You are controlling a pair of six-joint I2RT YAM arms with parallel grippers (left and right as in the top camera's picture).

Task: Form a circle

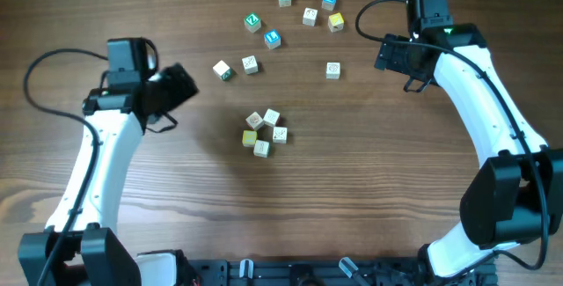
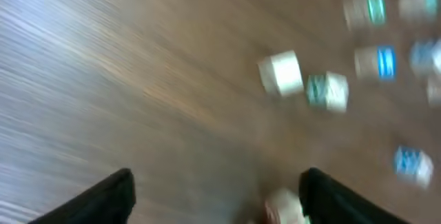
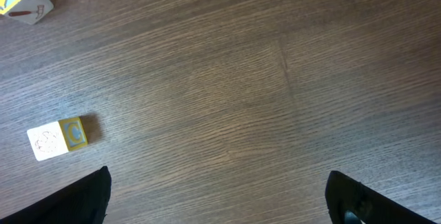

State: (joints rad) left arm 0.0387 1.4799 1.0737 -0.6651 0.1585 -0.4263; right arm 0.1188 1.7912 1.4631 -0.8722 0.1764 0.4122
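Five small wooden blocks make the ring (image 1: 279, 134). It sits in the middle of the table (image 1: 378, 189), and these are the blocks closest to my side. Four show pale tops and one is yellow (image 1: 250, 137). They sit snug, side by side, around a tiny gap. I think the ring looks about done.

These blocks should be very light and hard. They will not squash or break. But light things slide easily, and the wood looks smooth. A block could pop out of a pinch or skid at a small bump. A touch on one block may push its neighbours too. If I must fix one, I would come straight down and pinch two flat sides. One finger would go on the outside of the ring and one over the gap. A soft push on an outer side may be safer.

A bit farther up, the left hand (image 2: 217, 182) hangs off to the left of the ring, well apart from it. Its own camera is blurry, but the fingers stand apart and I see nothing held between them.

The right hand (image 3: 217, 182) is far over on the right. Its fingers are spread wide over bare wood, holding nothing. One lone block (image 1: 332, 69) lies near it.

Farthest away, the loose blocks (image 1: 272, 38) with green and blue faces lie scattered along the back.
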